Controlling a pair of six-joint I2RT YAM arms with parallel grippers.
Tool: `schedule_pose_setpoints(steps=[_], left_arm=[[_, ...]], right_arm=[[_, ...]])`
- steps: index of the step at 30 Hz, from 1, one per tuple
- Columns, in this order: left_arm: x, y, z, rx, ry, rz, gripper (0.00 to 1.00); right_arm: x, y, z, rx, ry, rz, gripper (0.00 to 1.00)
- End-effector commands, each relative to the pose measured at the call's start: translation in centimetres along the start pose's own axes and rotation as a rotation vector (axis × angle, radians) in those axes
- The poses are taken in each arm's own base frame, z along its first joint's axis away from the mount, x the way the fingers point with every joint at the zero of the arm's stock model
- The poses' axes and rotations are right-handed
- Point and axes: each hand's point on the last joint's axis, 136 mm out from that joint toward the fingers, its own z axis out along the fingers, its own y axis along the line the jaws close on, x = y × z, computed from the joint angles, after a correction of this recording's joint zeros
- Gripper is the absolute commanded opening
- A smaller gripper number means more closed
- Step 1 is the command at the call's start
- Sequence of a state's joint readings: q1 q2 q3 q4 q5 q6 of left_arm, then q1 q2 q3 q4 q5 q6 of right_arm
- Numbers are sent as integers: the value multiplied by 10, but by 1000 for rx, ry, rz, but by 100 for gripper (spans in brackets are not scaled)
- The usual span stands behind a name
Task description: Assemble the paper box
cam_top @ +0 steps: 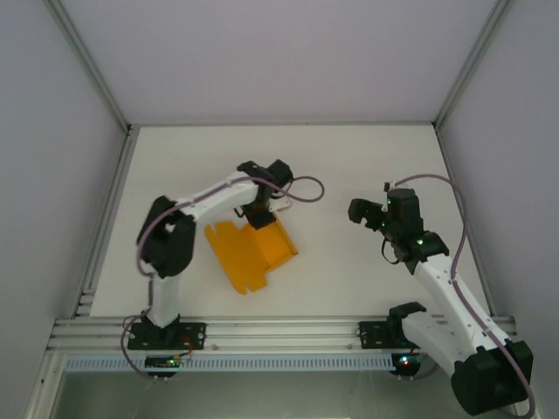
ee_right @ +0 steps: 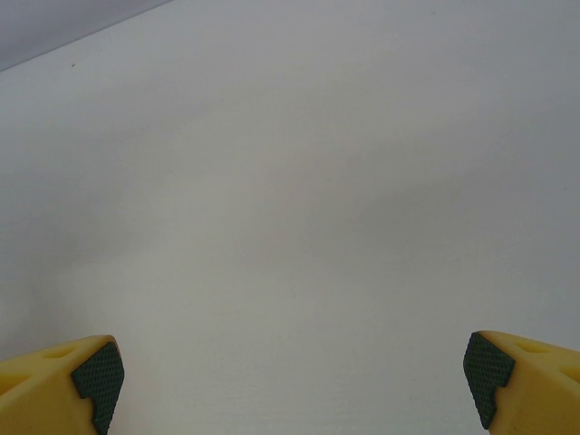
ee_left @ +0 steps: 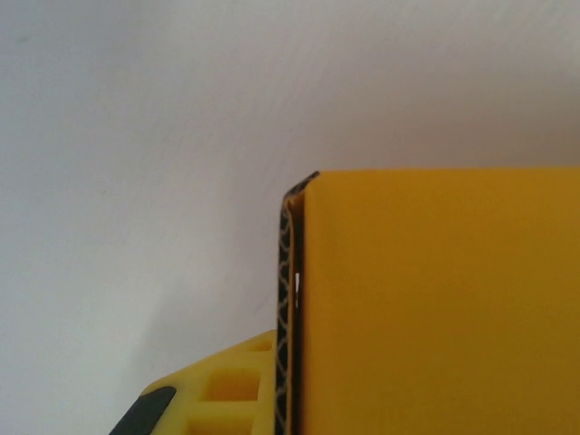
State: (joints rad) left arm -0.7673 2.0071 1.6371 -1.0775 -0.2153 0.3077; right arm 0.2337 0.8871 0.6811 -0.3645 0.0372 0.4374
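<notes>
The orange-yellow paper box (cam_top: 249, 255) lies partly folded on the table left of centre, one panel raised at its far right end. My left gripper (cam_top: 258, 210) is shut on that raised panel. In the left wrist view the card (ee_left: 435, 299) covers the right half, its dark, wavy corrugated edge beside one finger; the other finger is hidden behind the card. My right gripper (cam_top: 360, 212) hangs open over bare table to the right, apart from the box. Its two fingertips (ee_right: 95, 376) stand wide apart with nothing between them.
The white table (cam_top: 349, 166) is walled by grey panels on three sides. An aluminium rail (cam_top: 279, 332) carrying both arm bases runs along the near edge. A metal post (cam_top: 109, 227) borders the left side.
</notes>
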Motion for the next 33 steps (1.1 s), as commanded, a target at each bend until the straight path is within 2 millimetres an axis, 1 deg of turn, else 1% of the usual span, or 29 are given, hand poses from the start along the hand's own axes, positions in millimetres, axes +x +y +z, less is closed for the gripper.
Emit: schedule_pose_setpoints(steps=[1,6,8,9,10,11,12,14,16,18,22,23,24,26,27,29,30,31,33], left_arm=[[9,-7,10,-57,159,138,0],[-17,-15,29,-61,185,205,0],[-24,-17,35,-70,190,222,0],[-26,-17,37,-71,186,227,2],[-29,-18,37,-71,176,234,5],[-31,-19,34,-61,163,242,17],[-33,-20,31,-53,149,250,26],[-37,-22,22,-45,115,270,42],[-47,-21,5,-40,56,277,52],[-54,-22,-9,-23,3,286,56],[-65,-22,-35,-17,-103,289,65],[-69,-21,-42,-20,-133,282,73],[-72,-21,-49,-18,-164,275,99],[-79,-18,-66,-16,-240,254,100],[-84,-13,-75,-26,-283,225,99],[-92,6,-97,-44,-379,127,100],[-93,17,-108,-51,-425,63,100],[-93,33,-121,-60,-480,-25,100],[-88,65,-146,-68,-585,-211,100]], right_arm=[[9,-3,3,-5,48,20,99],[10,-10,6,7,55,35,99],[10,-14,7,13,55,46,99],[10,-15,8,12,55,49,99],[12,-16,9,11,61,52,99],[12,-16,9,8,65,55,99],[12,-17,10,5,67,55,99],[13,-18,10,3,74,51,99],[13,-18,10,1,72,52,99],[13,-18,11,-8,68,53,99],[11,-9,12,-55,67,32,99],[8,-8,12,-59,55,11,99],[5,-8,12,-62,43,-14,99],[2,1,14,-109,25,-36,99],[-1,8,16,-144,14,-54,99],[-2,26,21,-212,16,-112,99],[-1,35,24,-231,24,-153,99],[1,46,27,-250,39,-213,99],[8,68,35,-279,75,-332,99]])
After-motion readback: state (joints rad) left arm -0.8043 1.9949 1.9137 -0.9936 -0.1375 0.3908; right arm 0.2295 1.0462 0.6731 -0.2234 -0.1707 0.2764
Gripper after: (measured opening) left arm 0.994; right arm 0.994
